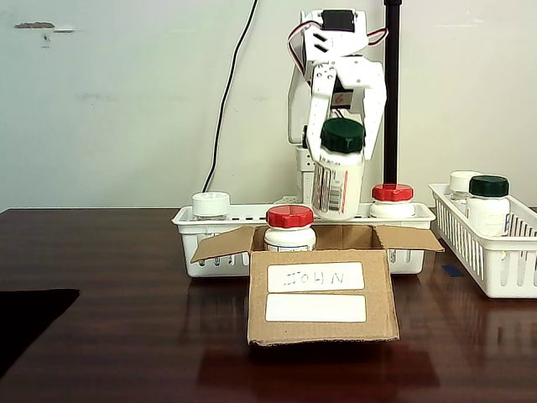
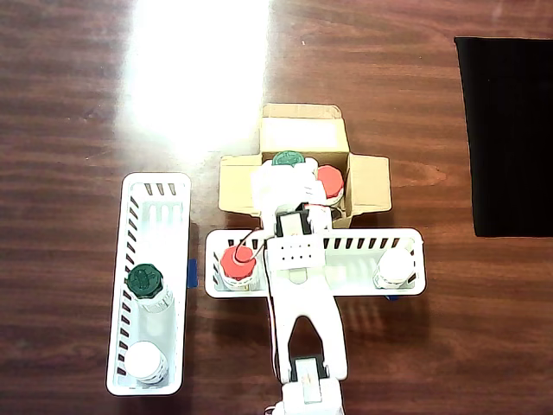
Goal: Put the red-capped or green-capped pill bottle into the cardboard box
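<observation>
The cardboard box (image 1: 323, 329) stands open at the table's middle, with a label reading "JOHN" on its front. Inside it stands a red-capped pill bottle (image 1: 289, 227). My gripper (image 1: 342, 151) is shut on a green-capped pill bottle (image 1: 338, 180), holding it upright just above the box opening, right of the red-capped one. From overhead, the green cap (image 2: 289, 159) is above the box and the red cap (image 2: 330, 180) lies within the box (image 2: 302, 130).
A white basket (image 1: 403, 256) behind the box holds a white-capped bottle (image 1: 211, 204) and a red-capped one (image 1: 392, 200). A second basket (image 1: 495, 269) at the right holds a green-capped bottle (image 1: 488, 201) and a white-capped one (image 1: 463, 183). A black mat (image 2: 510, 130) lies on the table.
</observation>
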{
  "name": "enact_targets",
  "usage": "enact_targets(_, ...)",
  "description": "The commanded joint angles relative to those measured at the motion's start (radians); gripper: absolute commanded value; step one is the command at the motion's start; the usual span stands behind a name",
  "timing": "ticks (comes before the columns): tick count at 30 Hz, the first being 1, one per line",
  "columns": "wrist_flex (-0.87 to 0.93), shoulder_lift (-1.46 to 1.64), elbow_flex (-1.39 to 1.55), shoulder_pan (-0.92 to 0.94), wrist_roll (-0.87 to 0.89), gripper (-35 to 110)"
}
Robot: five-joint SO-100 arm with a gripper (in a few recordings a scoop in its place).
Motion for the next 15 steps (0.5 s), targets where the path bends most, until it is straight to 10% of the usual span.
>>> enact_targets(1,-0.06,0.0,-0.118,-0.008,0.0,0)
enact_targets(15,-0.35,-0.021,0.095,-0.012,-0.02,3)
